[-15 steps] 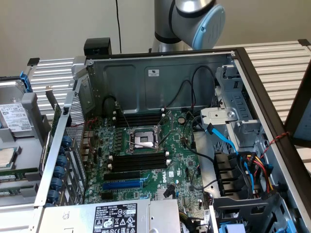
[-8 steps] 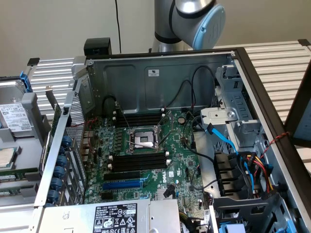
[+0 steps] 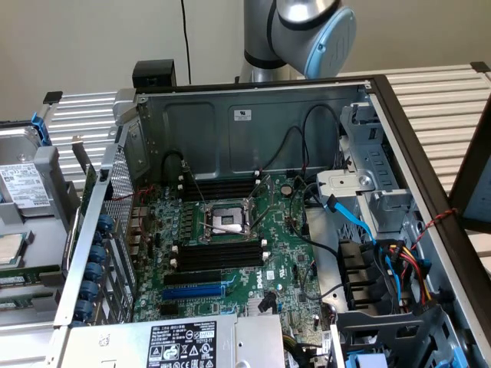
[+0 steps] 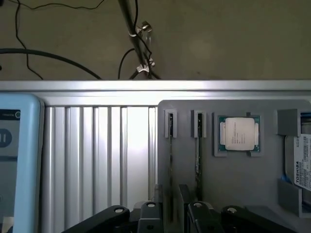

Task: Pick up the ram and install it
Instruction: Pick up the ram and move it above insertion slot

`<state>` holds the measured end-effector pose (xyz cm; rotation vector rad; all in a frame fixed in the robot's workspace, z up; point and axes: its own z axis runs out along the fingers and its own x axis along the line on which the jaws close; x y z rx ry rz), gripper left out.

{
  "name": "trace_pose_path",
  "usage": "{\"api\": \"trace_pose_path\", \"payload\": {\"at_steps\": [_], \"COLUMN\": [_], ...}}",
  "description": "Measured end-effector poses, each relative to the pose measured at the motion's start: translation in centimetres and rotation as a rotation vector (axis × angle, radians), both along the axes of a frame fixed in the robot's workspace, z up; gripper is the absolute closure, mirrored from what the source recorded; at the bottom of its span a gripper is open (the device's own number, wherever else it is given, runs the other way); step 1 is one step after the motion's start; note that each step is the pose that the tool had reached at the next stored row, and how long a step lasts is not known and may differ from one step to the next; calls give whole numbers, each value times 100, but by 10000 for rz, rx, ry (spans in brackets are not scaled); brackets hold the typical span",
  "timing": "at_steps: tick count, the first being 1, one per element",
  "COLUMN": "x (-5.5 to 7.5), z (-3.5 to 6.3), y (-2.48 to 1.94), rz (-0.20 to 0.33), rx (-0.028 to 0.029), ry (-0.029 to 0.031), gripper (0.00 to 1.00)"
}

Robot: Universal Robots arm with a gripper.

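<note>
Gripper (image 4: 172, 216) jaws apart, nothing held, hovering over the grey tray (image 4: 233, 187). The ram (image 4: 171, 155) stands on edge in its holder, in line with the gap. I'd say that leaves both faces free to pinch

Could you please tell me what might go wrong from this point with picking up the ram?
The ram stands on edge close to a second stick, so the open gripper might knock that neighbour. In the case, loose black cables run near the memory slots and could snag.
</note>
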<state>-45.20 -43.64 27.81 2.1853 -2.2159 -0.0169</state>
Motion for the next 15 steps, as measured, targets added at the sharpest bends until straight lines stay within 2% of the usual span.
{"api": "trace_pose_path", "payload": {"at_steps": [15], "x": [9], "z": [-273], "y": [22], "rz": [2], "rx": [0], "ry": [31], "gripper": [73]}}
